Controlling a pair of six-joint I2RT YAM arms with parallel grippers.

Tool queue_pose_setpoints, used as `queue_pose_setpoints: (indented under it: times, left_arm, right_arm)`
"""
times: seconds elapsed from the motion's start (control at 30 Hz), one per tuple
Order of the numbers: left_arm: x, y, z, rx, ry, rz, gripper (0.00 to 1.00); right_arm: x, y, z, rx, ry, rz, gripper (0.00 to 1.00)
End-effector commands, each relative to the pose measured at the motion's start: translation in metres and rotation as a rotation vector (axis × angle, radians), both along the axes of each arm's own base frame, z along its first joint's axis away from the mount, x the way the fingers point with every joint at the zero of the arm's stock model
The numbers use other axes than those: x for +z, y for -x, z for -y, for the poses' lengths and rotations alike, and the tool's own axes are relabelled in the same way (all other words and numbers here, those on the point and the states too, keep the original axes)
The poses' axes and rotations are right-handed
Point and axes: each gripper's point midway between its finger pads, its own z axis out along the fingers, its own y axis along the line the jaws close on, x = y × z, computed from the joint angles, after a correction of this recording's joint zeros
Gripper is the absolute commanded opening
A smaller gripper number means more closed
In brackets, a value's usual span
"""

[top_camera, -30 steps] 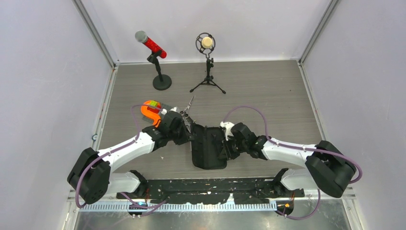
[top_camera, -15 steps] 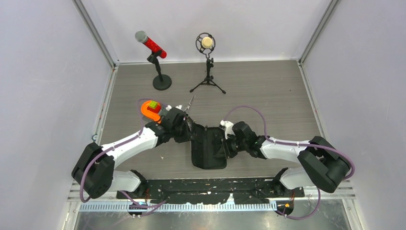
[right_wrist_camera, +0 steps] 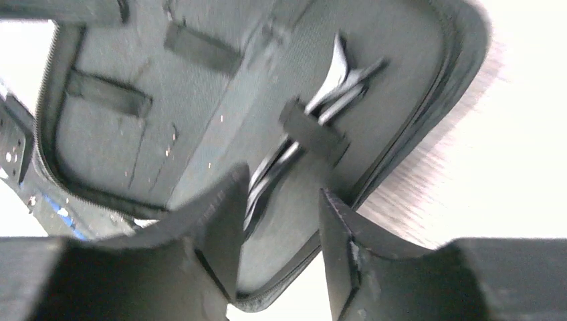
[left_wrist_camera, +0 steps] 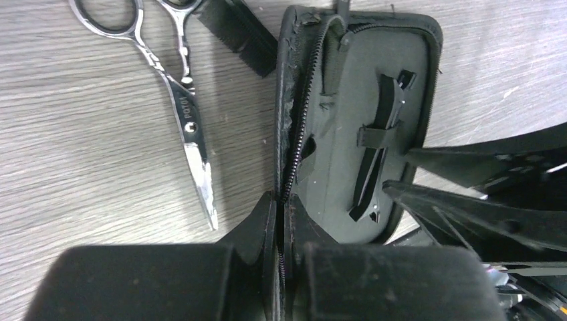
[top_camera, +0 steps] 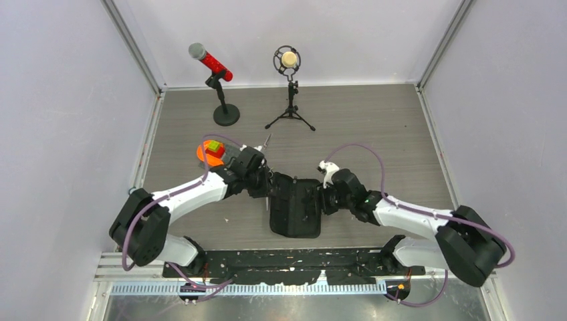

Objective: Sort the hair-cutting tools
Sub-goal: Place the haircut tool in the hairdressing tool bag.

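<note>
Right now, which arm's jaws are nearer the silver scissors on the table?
Left. On the left arm, the jaws are shut on the edge of the case, beside the scissors. On the right arm, the jaws stand open over the case lining, across from the scissors.

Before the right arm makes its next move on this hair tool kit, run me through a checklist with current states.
1. The flat black zip case lies open: ok.
2. The left end effector is shut on the case's zipper edge: ok.
3. The right end effector is open above the thin black hair clip: ok.
4. Clip tucked under its elastic strap: ok.
5. The silver ring-handled scissors stowed in the case: not ok, they lie on the wooden table beside it.
</note>
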Motion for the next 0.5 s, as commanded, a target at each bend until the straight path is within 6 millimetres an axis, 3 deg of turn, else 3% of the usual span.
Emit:
queue_pose_setpoints:
  times: [0.0, 0.3, 0.47]
  left_arm:
    - [0.006, 0.002, 0.029, -0.051, 0.082, -0.05, 0.0]
    - [0.008, -0.03, 0.07, 0.038, 0.199, -0.053, 0.0]
    - [0.007, -0.047, 0.083, 0.107, 0.246, -0.03, 0.01]
  right_arm:
    - [0.014, -0.025, 0.029, -0.188, 0.073, 0.085, 0.54]
    - [0.069, -0.053, 0.068, -0.45, 0.029, 0.246, 0.89]
    - [0.075, -0.055, 0.083, -0.488, 0.067, 0.272, 0.91]
